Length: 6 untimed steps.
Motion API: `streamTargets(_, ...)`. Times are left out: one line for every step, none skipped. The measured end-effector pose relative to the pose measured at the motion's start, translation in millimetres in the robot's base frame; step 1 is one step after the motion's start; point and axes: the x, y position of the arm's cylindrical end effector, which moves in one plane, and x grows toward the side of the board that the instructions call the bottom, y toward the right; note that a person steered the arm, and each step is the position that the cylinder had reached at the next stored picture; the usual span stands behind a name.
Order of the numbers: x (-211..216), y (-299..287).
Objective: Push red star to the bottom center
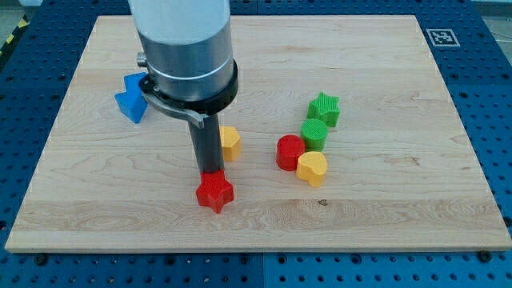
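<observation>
Red star (pixel 215 192) | flat, no long axis | tool tip (pixel 210 174) touching top edge

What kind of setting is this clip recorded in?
Most likely a robotics lab bench: a wooden board lies on a blue perforated table, a printed marker tag sits at the board's corner, and small coloured blocks are scattered about.

yellow block (pixel 230 142) half behind rod, blue block (pixel 131 97) partly hidden, shape unclear
</observation>
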Motion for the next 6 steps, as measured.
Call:
streamTargets(0.0,-20.0)
streamTargets(9.8,-17.6)
streamTargets(32.8,1.1)
streamTargets(39.8,3.3)
streamTargets(30.0,-18.8)
streamTargets(-3.9,-33.7)
